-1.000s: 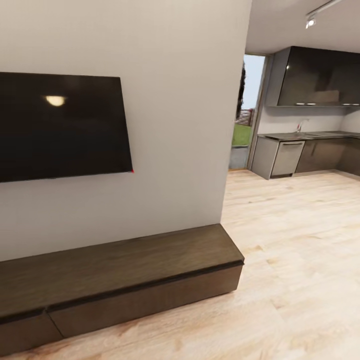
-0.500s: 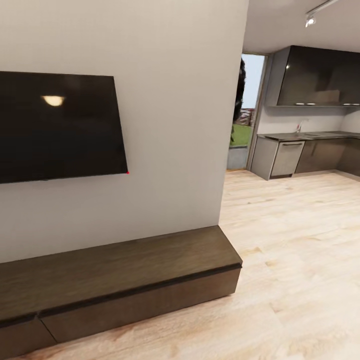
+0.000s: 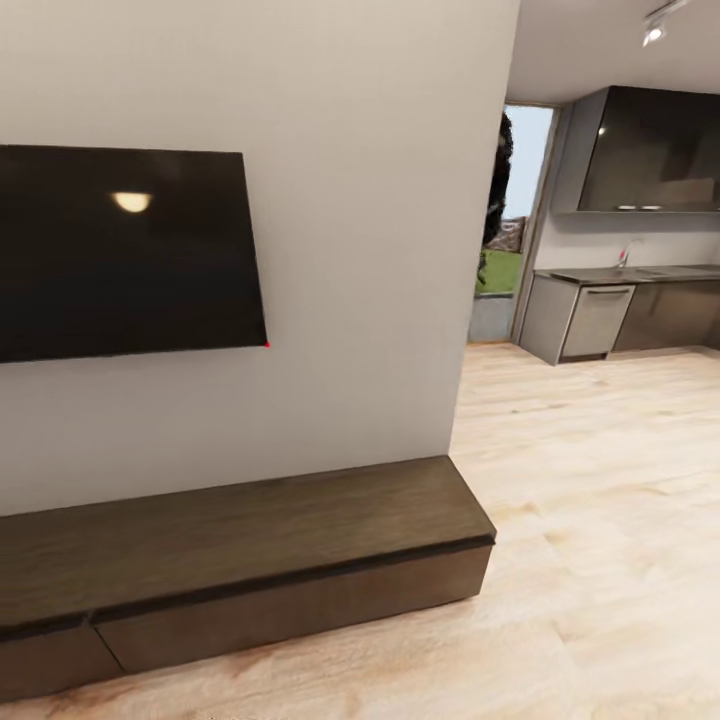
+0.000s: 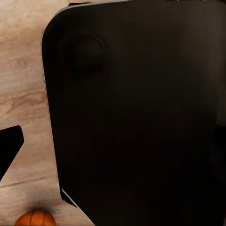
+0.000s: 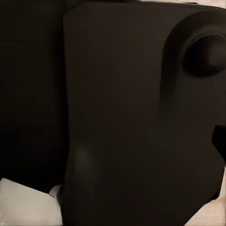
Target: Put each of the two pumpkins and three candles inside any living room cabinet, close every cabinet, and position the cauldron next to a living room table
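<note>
The long, low dark-brown cabinet [image 3: 250, 540] stands against the white wall below a wall-mounted television, and its drawer fronts sit flush and shut. In the left wrist view one orange ribbed pumpkin [image 4: 35, 219] lies on the pale wooden floor, cut off by the picture's edge, beside a large black panel of my own body. A similar dark panel takes up most of the right wrist view. The candles, the cauldron and the table are out of view.
A black television [image 3: 120, 250] hangs on the wall above the cabinet. Right of the wall's end, pale wooden floor [image 3: 600, 480] runs to a kitchen with dark grey units [image 3: 640, 310] and a glass door [image 3: 510, 220].
The whole head view has swung a little to the left since half a second ago, so the camera has turned. The cabinet itself looks unchanged.
</note>
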You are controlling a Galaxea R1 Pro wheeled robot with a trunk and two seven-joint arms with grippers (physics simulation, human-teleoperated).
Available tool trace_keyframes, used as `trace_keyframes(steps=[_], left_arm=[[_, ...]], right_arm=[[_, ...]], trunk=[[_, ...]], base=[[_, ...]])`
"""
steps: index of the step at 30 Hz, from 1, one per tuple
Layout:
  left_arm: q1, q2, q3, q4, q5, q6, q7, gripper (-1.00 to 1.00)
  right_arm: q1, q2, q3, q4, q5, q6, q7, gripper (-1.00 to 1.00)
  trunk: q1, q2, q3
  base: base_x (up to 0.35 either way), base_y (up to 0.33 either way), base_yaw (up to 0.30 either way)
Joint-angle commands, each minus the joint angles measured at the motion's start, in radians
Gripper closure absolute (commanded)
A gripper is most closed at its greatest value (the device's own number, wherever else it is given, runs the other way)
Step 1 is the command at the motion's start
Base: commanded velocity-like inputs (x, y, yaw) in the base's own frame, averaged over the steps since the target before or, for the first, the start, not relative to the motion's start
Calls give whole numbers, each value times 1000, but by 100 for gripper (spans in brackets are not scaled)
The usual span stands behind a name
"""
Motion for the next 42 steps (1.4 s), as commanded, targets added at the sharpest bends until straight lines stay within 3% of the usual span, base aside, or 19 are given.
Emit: trace_keyframes(steps=[1,10,33,42], left_arm=[[0,0,0,0,0,0,0,-100],[0,0,-2,0,-1,-6,0,-100],[0,0,0,0,-1,-8,0,-100],[0,0,2,0,0,-9,0,-100]], right_arm=[[0,1,0,0,0,-1,0,-100],[0,1,0,0,1,-4,1,-100],[0,-1,1,0,0,-2,4,-100],[0,4,1,0,1,-4,-1,-100]], trunk=[[0,0,0],[0,0,0],[0,0,0],[0,0,-4]], base=[[3,-145,266],[4,-154,241],[152,-20,13],[24,-41,185]])
